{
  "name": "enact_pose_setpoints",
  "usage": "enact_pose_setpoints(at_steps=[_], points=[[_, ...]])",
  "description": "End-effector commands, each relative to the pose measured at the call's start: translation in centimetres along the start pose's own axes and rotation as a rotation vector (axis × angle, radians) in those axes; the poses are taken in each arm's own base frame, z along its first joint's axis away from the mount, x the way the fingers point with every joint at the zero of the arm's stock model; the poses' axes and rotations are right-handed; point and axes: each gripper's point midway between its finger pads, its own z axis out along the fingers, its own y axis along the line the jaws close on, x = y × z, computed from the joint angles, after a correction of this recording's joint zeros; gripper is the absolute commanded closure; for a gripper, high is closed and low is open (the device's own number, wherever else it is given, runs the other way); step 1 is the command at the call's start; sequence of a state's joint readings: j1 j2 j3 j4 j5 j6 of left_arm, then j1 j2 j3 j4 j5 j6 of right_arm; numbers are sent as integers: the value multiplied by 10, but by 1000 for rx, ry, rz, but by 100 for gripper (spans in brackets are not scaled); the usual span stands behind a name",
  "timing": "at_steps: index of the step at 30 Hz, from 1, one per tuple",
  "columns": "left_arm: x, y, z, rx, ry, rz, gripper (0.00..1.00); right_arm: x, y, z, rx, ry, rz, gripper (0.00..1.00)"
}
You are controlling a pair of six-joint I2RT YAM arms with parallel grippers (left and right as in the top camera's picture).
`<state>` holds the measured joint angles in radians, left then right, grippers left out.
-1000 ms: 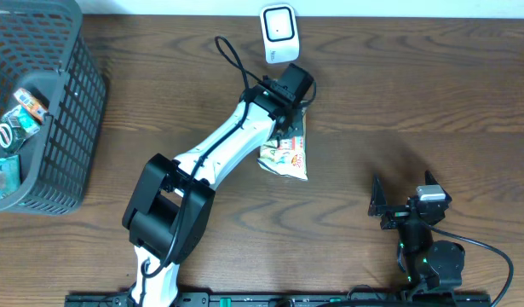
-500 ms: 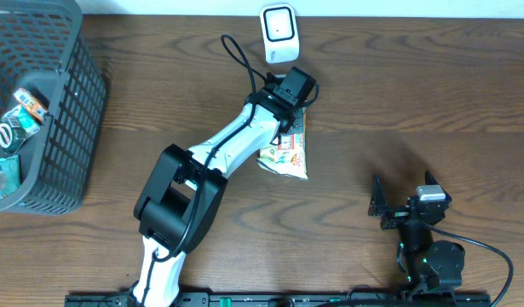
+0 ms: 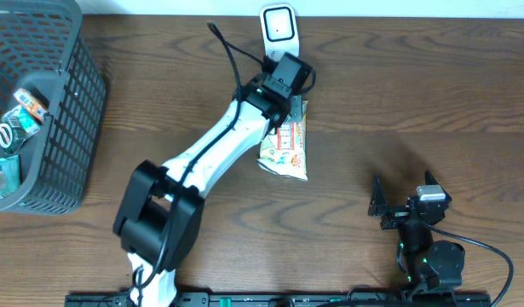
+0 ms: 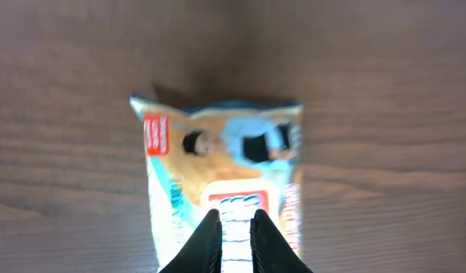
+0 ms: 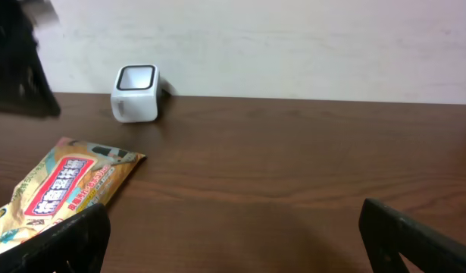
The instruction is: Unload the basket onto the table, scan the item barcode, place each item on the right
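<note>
The item, a colourful snack packet, lies flat on the brown table just in front of the white barcode scanner. My left gripper hovers over the packet's far end. In the left wrist view its black fingers stand almost together, with only a thin slit and nothing between them; the packet shows well below. My right gripper rests open near the front right. The right wrist view shows the packet at left and the scanner by the wall.
A grey plastic basket holding several small items stands at the far left. The left arm stretches diagonally from the front edge to the scanner. The table ends at the wall behind the scanner.
The left gripper has drawn back off the packet toward the scanner, and more of the packet now shows. The packet stays on the table. The right arm has not moved.
</note>
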<state>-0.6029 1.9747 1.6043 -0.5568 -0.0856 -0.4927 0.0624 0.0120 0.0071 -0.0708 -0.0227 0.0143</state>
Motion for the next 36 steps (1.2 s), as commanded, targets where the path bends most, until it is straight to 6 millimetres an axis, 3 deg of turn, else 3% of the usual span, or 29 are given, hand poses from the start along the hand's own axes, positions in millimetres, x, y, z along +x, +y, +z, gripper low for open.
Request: enact_pose_setpoints(at_steps=[1, 9, 10, 12, 16, 17, 20, 21, 23, 24, 25, 27, 28, 30, 32, 36], points=[[12, 6, 15, -29, 38, 4, 86, 1, 0, 0, 0, 1, -5, 1], [78, 17, 82, -105, 215, 54, 83, 1, 0, 0, 0, 1, -5, 1], [80, 19, 84, -110, 220, 55, 75, 1, 0, 0, 0, 1, -5, 1], [78, 20, 85, -110, 219, 59, 75, 1, 0, 0, 0, 1, -5, 1], [48, 16, 62, -83, 166, 62, 67, 1, 0, 0, 0, 1, -5, 1], [28, 13, 45, -59, 117, 66, 58, 1, 0, 0, 0, 1, -5, 1], [-15, 11, 2, -10, 3, 52, 53, 1, 0, 0, 0, 1, -5, 1], [-46, 13, -33, 19, -87, 32, 51, 1, 0, 0, 0, 1, -5, 1], [-80, 26, -76, 23, -205, -6, 45, 1, 0, 0, 0, 1, -5, 1], [-109, 45, -118, 11, -325, -20, 43, 1, 0, 0, 0, 1, -5, 1], [-122, 57, -138, -4, -382, -24, 43, 1, 0, 0, 0, 1, -5, 1], [-151, 96, -194, -78, -538, -55, 41, 1, 0, 0, 0, 1, -5, 1], [-167, 133, -230, -159, -638, -102, 40, 1, 0, 0, 0, 1, -5, 1], [-180, 181, -274, -267, -751, -180, 37, 1, 0, 0, 0, 1, -5, 1], [-184, 236, -315, -381, -846, -276, 37, 1, 0, 0, 0, 1, -5, 1], [-168, 341, -363, -602, -902, -424, 37, 1, 0, 0, 0, 1, -5, 1]])
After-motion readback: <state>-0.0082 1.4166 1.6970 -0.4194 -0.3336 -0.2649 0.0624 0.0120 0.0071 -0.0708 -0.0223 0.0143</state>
